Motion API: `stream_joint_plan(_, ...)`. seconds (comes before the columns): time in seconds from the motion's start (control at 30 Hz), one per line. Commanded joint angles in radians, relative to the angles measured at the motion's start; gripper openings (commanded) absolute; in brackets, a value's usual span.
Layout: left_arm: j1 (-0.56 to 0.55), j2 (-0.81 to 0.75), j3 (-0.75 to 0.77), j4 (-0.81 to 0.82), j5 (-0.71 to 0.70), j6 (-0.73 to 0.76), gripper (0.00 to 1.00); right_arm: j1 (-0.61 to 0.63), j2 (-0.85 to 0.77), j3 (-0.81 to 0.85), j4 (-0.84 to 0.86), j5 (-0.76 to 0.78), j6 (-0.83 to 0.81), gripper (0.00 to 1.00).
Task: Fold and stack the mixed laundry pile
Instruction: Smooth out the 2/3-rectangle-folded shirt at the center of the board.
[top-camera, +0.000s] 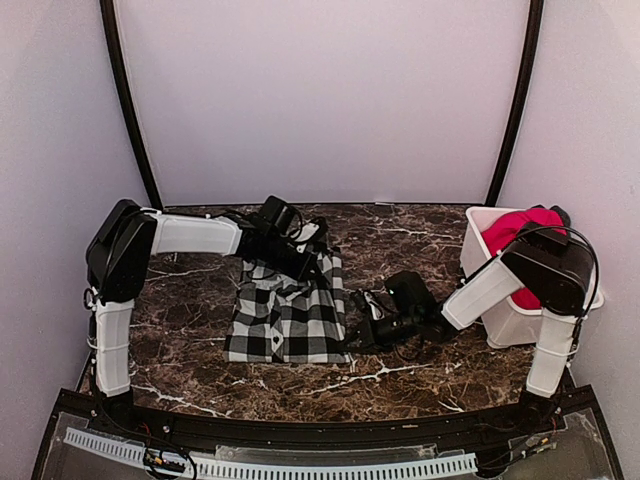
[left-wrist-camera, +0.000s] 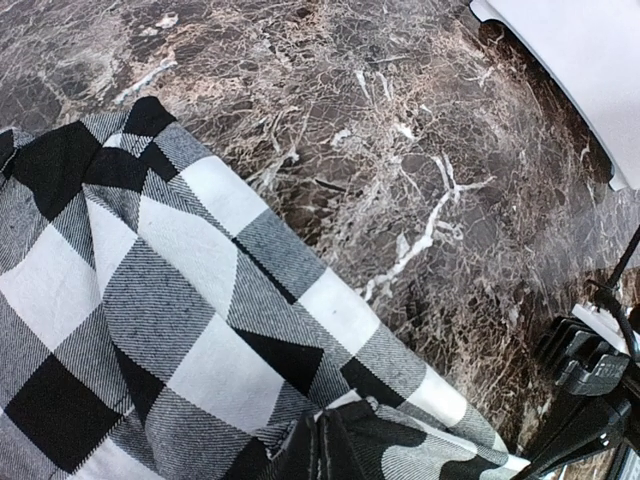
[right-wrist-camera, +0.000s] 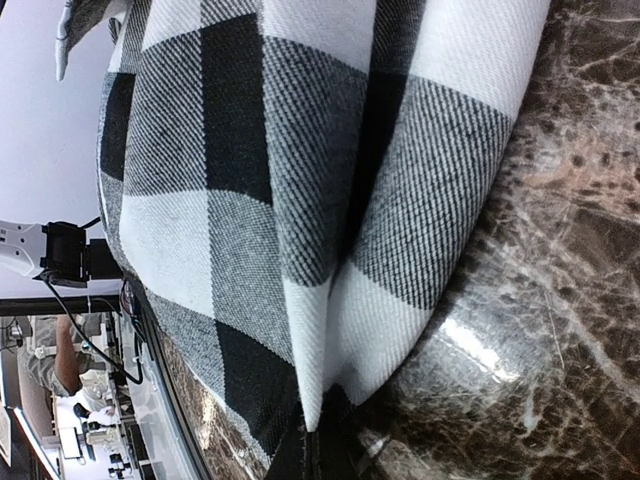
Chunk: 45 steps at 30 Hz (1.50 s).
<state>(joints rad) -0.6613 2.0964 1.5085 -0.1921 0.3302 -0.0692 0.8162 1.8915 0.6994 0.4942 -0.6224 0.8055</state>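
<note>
The black-and-white checked garment (top-camera: 285, 312) lies spread on the marble table (top-camera: 190, 290), left of centre. My left gripper (top-camera: 318, 268) is on its far right part. In the left wrist view the jaws (left-wrist-camera: 325, 442) are shut, pinching a fold of the checked cloth (left-wrist-camera: 180, 300). My right gripper (top-camera: 356, 335) is at the garment's near right corner. In the right wrist view it (right-wrist-camera: 322, 452) is shut on a pleat of the checked cloth (right-wrist-camera: 280, 180) that rises off the table. The plain red garment (top-camera: 520, 230) sits bunched in the bin at the right.
A white plastic bin (top-camera: 500, 322) stands at the table's right edge, partly behind my right arm's elbow; its corner (left-wrist-camera: 580, 60) shows in the left wrist view. A white wall backs the table. A black rail (top-camera: 300, 430) runs along the near edge.
</note>
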Motion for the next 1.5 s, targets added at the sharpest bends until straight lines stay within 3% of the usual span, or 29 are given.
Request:
stream_joint_plan(0.0,0.033,0.002,-0.005,0.116,0.011,-0.056,0.00,0.012,0.028,-0.008,-0.061,-0.003,-0.008,0.00)
stream_joint_plan(0.13,0.039,0.042,0.030,0.103,0.009,-0.055,0.01,0.010,0.016,0.025,-0.104,0.016,-0.024,0.00)
stream_joint_plan(0.2,0.046,0.051,0.049,0.097,0.009,-0.059,0.06,0.004,0.014,0.051,-0.133,0.025,-0.040,0.00)
stream_joint_plan(0.33,0.070,0.030,0.096,0.040,-0.013,-0.084,0.32,-0.022,0.001,0.063,-0.170,0.031,-0.045,0.00)
stream_joint_plan(0.47,0.118,-0.106,0.000,0.076,-0.043,-0.146,0.48,-0.029,-0.056,0.035,-0.200,0.047,-0.050,0.01)
stream_joint_plan(0.57,0.146,-0.229,-0.107,0.135,-0.037,-0.179,0.53,-0.034,-0.111,0.031,-0.267,0.081,-0.081,0.03)
stream_joint_plan(0.77,0.124,-0.490,-0.353,0.179,0.119,-0.183,0.50,-0.040,-0.136,0.039,-0.311,0.087,-0.117,0.03)
stream_joint_plan(0.93,-0.012,-0.574,-0.487,0.134,0.129,-0.151,0.43,-0.040,-0.106,0.029,-0.276,0.071,-0.100,0.01)
stream_joint_plan(1.03,-0.061,-0.563,-0.525,0.116,0.141,-0.156,0.40,-0.040,-0.102,0.023,-0.263,0.069,-0.095,0.00)
stream_joint_plan(1.27,-0.065,-0.461,-0.588,0.279,0.242,-0.221,0.35,-0.040,-0.070,0.013,-0.232,0.051,-0.081,0.00)
stream_joint_plan(1.47,-0.057,-0.308,-0.493,0.286,0.149,-0.201,0.35,-0.040,-0.053,0.009,-0.222,0.047,-0.081,0.00)
